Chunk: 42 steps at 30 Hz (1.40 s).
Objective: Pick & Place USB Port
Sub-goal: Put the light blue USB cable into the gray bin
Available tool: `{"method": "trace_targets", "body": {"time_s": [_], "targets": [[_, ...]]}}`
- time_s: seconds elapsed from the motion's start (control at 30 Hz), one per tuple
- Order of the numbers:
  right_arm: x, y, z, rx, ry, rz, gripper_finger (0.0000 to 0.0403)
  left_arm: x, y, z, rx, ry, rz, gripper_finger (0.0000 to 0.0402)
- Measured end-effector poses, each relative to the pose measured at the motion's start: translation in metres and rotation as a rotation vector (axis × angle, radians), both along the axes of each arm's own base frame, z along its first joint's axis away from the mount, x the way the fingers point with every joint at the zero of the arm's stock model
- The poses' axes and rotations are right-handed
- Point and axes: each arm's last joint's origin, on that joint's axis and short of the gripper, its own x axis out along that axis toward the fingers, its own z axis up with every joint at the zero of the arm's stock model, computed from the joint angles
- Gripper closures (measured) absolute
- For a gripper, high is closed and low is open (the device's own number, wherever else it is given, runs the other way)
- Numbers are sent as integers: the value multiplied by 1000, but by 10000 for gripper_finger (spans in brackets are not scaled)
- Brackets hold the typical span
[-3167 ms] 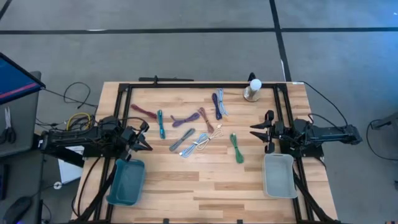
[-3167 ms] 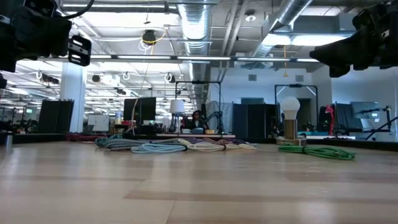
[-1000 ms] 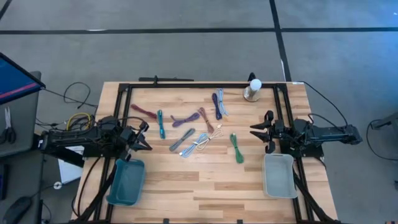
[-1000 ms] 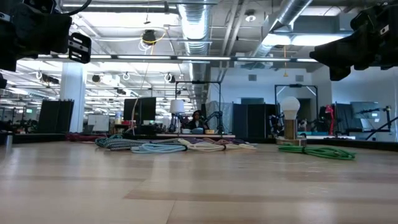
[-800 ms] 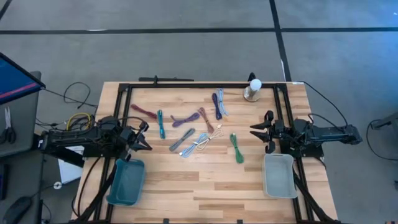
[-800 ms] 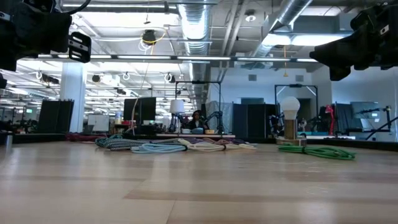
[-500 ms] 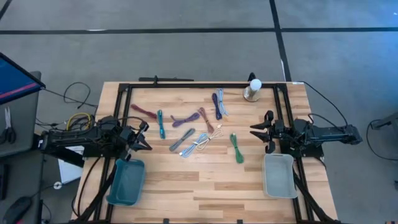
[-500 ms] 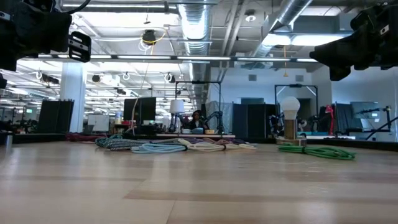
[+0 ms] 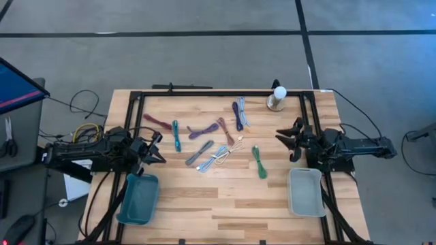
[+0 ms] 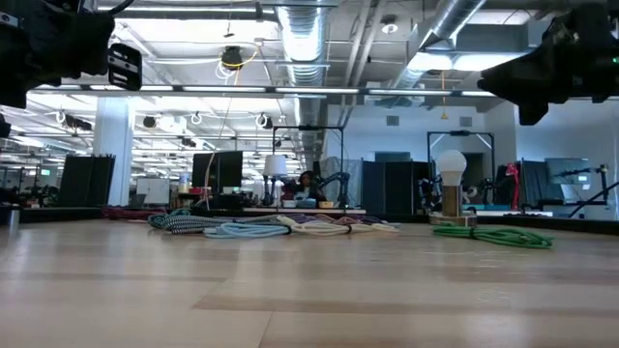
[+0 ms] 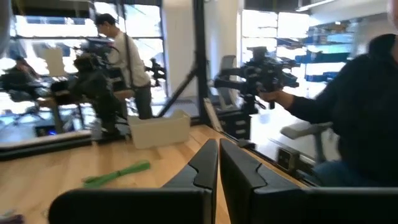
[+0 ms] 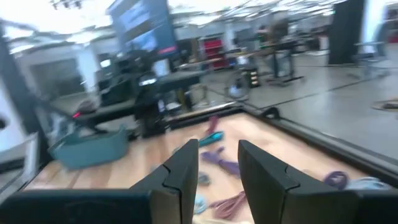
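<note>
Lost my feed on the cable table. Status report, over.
Left claw shut, empty, waiting above teal bin. Right claw open, empty, at right edge near green cable. Cables all on table, none binned. Nothing in the way.

No lettering, label or number can be read anywhere (neither on table nor in room).

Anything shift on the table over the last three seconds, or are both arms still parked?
The right gripper has started to move: it has swung slightly toward the far edge of the table, and its fingers are open and empty. The left gripper has stayed at the left edge, fingers shut, holding nothing. The cables, including the green cable, the teal bin and the grey bin lie as before.
</note>
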Motion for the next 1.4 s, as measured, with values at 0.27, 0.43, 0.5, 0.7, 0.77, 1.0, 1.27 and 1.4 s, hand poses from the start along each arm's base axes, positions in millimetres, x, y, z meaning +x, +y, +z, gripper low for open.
{"method": "trace_targets", "body": {"time_s": [0.27, 0.43, 0.5, 0.7, 0.77, 1.0, 1.27, 1.4], "targets": [[2, -3, 12, 28, 23, -96, 295, 2, 8, 2, -85, -22, 271, 385], [10, -2, 24, 14, 81, -91, 295, 2, 10, 3, -105, -30, 332, 385], [13, -2, 28, -37, 117, -91, 295, 2, 10, 3, -96, -39, 335, 385], [21, -1, 36, -144, 163, -92, 295, 1, 10, 5, 22, -89, 371, 385], [23, -1, 39, -159, 137, -95, 295, 1, 10, 5, 39, -94, 375, 385], [28, -4, 33, -12, 148, -187, 295, 2, 10, 4, 42, -89, 379, 385], [43, -15, 10, 135, 279, -349, 295, 2, 11, 5, 29, -86, 420, 385], [53, -22, 10, 213, 340, -341, 295, 2, 11, 5, 29, -86, 419, 385]]}}
